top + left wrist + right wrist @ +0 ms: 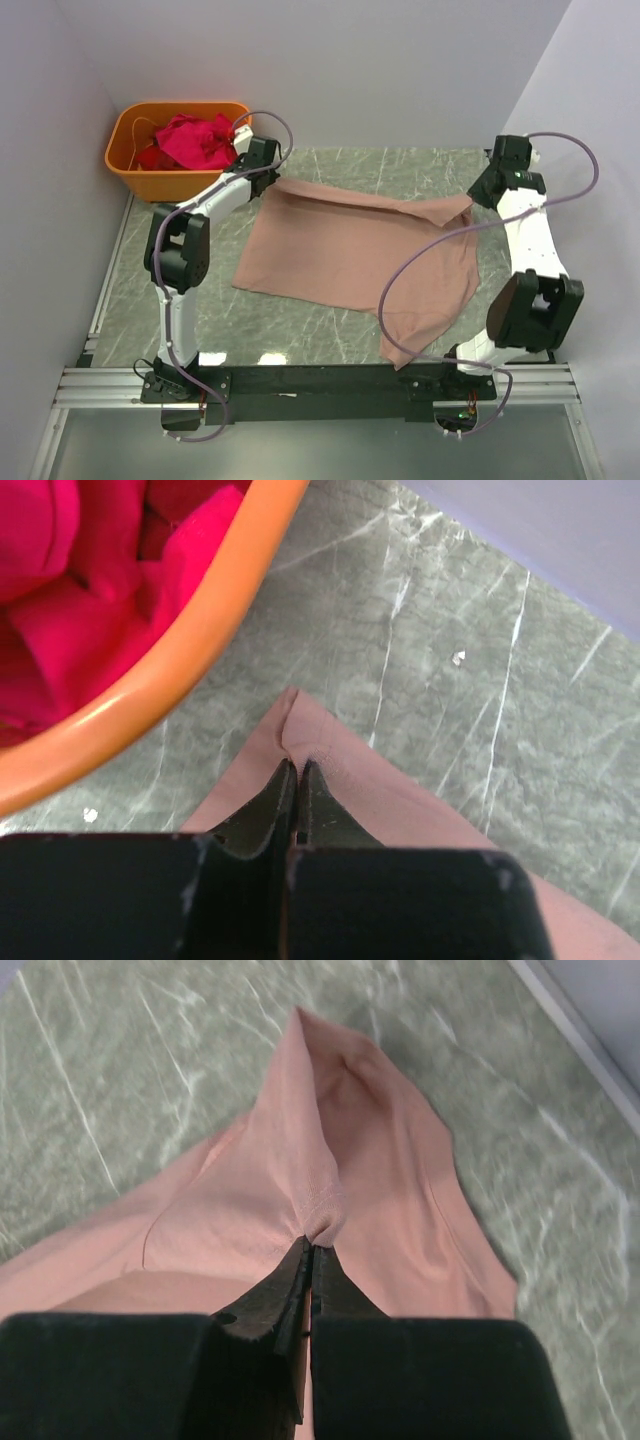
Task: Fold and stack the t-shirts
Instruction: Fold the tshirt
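Spread over the green marbled table top: a dusty pink-tan cloth t-shirt, mostly flat, far edge stretched between the two arms, near-right part sagging in a rumpled flap. Pinched at the far-left corner by the left gripper, black fingers pressed together on what looks like only a thin lip of hem, just beside the rounded orange plastic tub. Pinched at the far-right end by the right gripper, closed tight on a small gathered knot of cloth, with a raised ridge running away from the tips. Bright magenta crumpled t-shirts heaped in the tub, not yet folded. Likely troubles from here: slipping of the left corner out of so shallow a bite if pulled sideways or lifted fast; dragging the whole tee across smooth stone instead of folding it; a crooked fold from the skewed, bunched right side; knocking the tub with the left wrist, so close to the rim; snagging on the looping purple cable hanging over the cloth. Safer, by this reading: slow, level, matched travel of both arms, with the grip checked before any lift.
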You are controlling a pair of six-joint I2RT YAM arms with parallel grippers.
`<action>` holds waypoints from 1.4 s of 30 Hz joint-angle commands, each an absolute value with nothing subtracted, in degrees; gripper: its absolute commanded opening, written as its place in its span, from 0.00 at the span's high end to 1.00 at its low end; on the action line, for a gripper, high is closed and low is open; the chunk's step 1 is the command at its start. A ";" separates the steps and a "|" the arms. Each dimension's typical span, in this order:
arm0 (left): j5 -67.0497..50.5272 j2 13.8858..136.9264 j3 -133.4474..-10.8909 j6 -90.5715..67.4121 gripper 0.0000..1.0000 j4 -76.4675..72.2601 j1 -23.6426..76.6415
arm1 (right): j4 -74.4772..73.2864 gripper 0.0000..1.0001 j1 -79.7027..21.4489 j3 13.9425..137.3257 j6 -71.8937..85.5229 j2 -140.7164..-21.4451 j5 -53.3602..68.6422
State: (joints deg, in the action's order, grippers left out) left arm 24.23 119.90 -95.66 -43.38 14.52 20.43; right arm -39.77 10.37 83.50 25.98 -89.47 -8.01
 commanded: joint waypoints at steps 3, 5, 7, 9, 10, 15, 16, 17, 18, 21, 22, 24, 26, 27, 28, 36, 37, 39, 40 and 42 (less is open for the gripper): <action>22.94 114.79 -93.17 -43.86 0.99 14.06 20.30 | -41.49 0.99 10.81 76.30 29.44 -80.87 -8.71; 23.03 114.08 -92.38 -44.03 0.99 14.59 20.30 | -41.13 0.99 10.81 73.57 30.14 -78.67 -8.00; 22.59 113.73 -91.94 -44.21 0.99 15.12 20.30 | -41.13 0.99 10.81 71.11 31.02 -76.65 -8.17; 22.15 113.47 -91.15 -44.12 0.99 15.38 20.30 | -40.78 0.99 10.81 67.96 31.29 -74.98 -7.82; 21.71 113.29 -90.88 -44.30 0.99 15.64 20.30 | -40.52 0.99 10.81 66.72 31.55 -73.49 -7.39; 22.15 111.80 -88.69 -46.49 0.99 20.91 20.30 | -41.04 0.95 10.90 59.96 32.08 -68.83 -7.38; 22.06 110.75 -87.99 -47.63 0.95 21.61 20.30 | -41.39 0.95 10.81 58.90 32.60 -68.30 -7.38; 21.71 110.13 -86.06 -47.90 0.90 21.88 20.30 | -41.31 0.94 10.81 57.67 32.87 -67.51 -7.21; 21.36 109.52 -84.83 -48.25 0.84 21.97 20.30 | -41.05 0.93 10.81 54.70 33.57 -66.02 -5.55; 21.62 106.97 -80.78 -49.74 0.61 23.11 20.30 | -40.34 0.86 10.72 48.55 35.24 -62.42 -1.34; 21.80 105.74 -79.99 -50.18 0.45 23.46 20.30 | -39.82 0.83 10.72 47.12 35.85 -61.36 -0.19; 22.85 104.86 -78.66 -50.18 0.38 24.08 20.30 | -39.73 0.63 10.64 44.75 37.17 -59.16 1.30; 23.73 104.06 -79.10 -50.01 0.27 25.13 20.39 | -38.68 0.51 10.72 45.17 37.26 -58.36 2.11; 23.38 103.89 -79.45 -49.75 0.24 25.22 20.48 | -37.98 0.41 10.72 46.74 37.00 -58.19 2.11; 22.42 103.63 -79.80 -48.96 0.17 24.62 20.57 | -36.66 0.31 10.64 47.89 36.74 -58.36 1.76; 13.46 107.75 -87.18 -44.56 0.01 19.87 22.94 | -29.45 0.12 10.81 59.75 33.58 -72.91 5.26; 11.62 109.58 -88.41 -44.39 0.01 19.52 22.94 | -29.10 0.12 10.81 60.72 33.57 -75.04 5.45; 10.73 111.70 -89.56 -44.12 0.01 18.98 22.94 | -28.13 0.12 10.81 63.09 33.93 -80.91 5.97; 10.37 113.88 -90.34 -44.12 0.01 19.42 22.94 | -26.73 0.12 10.81 63.80 33.84 -82.86 6.15; 10.90 116.09 -93.33 -43.68 0.01 21.34 22.94 | -27.50 0.12 10.99 67.21 32.53 -88.99 5.89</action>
